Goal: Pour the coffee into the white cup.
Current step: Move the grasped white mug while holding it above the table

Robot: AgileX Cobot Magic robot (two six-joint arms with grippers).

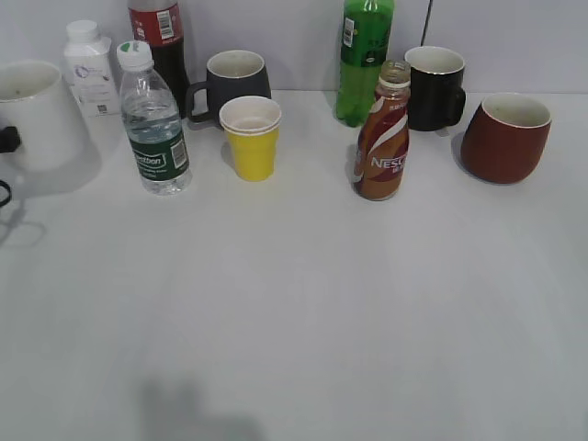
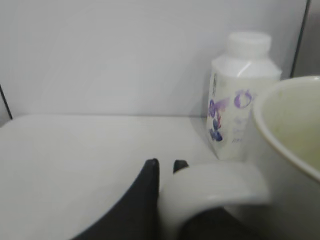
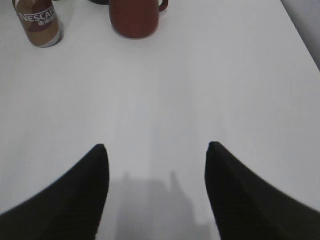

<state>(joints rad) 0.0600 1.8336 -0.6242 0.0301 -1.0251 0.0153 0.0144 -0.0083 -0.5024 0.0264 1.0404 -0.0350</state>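
**Exterior view: coffee bottle upright at centre right, white cup at the left edge**

The Nescafé coffee bottle (image 1: 381,138) stands upright on the white table (image 1: 303,303), long axis vertical, narrow neck pointing up, no cap visible on its mouth. Its label faces the camera. It stands just in front of the green bottle (image 1: 364,57) and near the black mug (image 1: 435,87); the dark red mug (image 1: 505,136) sits further right.

The white cup (image 1: 32,110) stands upright at the far left, mouth up, its left side cut off by the frame edge. A small white capped bottle (image 1: 89,66) stands just behind it. A clear water bottle (image 1: 154,121), a yellow paper cup (image 1: 251,136) and a dark grey mug (image 1: 234,81) occupy the area between. A dark cola bottle (image 1: 161,37) in the back row is cut off at the top.

Left wrist view: the left gripper (image 2: 166,167) has its dark fingers nearly together on the white cup's handle (image 2: 215,187). The near finger (image 2: 145,200) lies against the handle's outer face; the other shows only its tip. The cup's rim fills the right edge, blurred.

Right wrist view: the right gripper (image 3: 156,150) hangs over bare table with its jaws wide apart, holding nothing. The coffee bottle and the dark red mug appear at the top, both cropped.
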